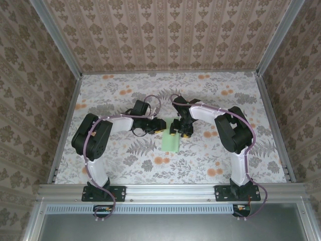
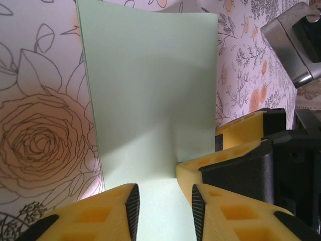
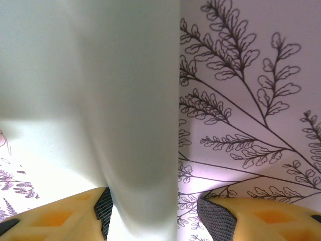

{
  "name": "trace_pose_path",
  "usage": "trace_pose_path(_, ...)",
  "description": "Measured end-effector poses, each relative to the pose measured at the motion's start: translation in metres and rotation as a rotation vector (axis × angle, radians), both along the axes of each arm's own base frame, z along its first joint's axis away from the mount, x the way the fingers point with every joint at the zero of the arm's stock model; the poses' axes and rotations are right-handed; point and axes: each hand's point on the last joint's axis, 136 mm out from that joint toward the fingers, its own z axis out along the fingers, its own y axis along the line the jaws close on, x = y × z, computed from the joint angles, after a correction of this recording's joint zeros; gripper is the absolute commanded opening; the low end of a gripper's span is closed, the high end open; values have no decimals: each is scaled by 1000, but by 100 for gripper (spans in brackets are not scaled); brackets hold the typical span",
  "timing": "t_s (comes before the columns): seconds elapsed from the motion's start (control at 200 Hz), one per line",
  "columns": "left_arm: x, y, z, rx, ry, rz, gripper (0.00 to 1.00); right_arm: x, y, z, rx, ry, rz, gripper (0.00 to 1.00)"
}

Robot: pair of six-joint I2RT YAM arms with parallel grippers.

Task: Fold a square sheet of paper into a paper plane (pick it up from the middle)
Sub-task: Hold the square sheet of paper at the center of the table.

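- The pale green sheet of paper [image 1: 170,142] lay mid-table on the flowered tabletop [image 1: 225,160], with patterned walls [image 1: 175,30] on three sides.
- From above, the left gripper [image 1: 160,125] and right gripper [image 1: 179,131] crowded its far edge, hiding how they met it.
- The left wrist view showed the left gripper [image 2: 163,211] with fingers apart over the paper [image 2: 150,85], and the right gripper's yellow fingers [image 2: 235,131] at the paper's edge.
- The right wrist view showed the right gripper [image 3: 155,216] spread, with the paper [image 3: 130,100] rising by one pad and clear of the other.

No readable text, labels, brands or numbers anywhere — only printed flowers and ferns — nothing lettered
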Motion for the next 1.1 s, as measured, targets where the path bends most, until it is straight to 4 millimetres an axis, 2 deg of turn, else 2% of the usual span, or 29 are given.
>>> trace_pose_path(0.355, 4, -9, -3, -4, 14, -18, 21, 0, 0, 0, 0, 1, 0, 61)
trace_pose_path(0.63, -5, -4, -23, 44, 86, -22, 19, 0, 0, 0, 0, 0, 0, 61)
trace_pose_path(1.1, -7, 1, -30, 106, 106, -22, 6, 0, 1, 4, 15, -18, 0, 61)
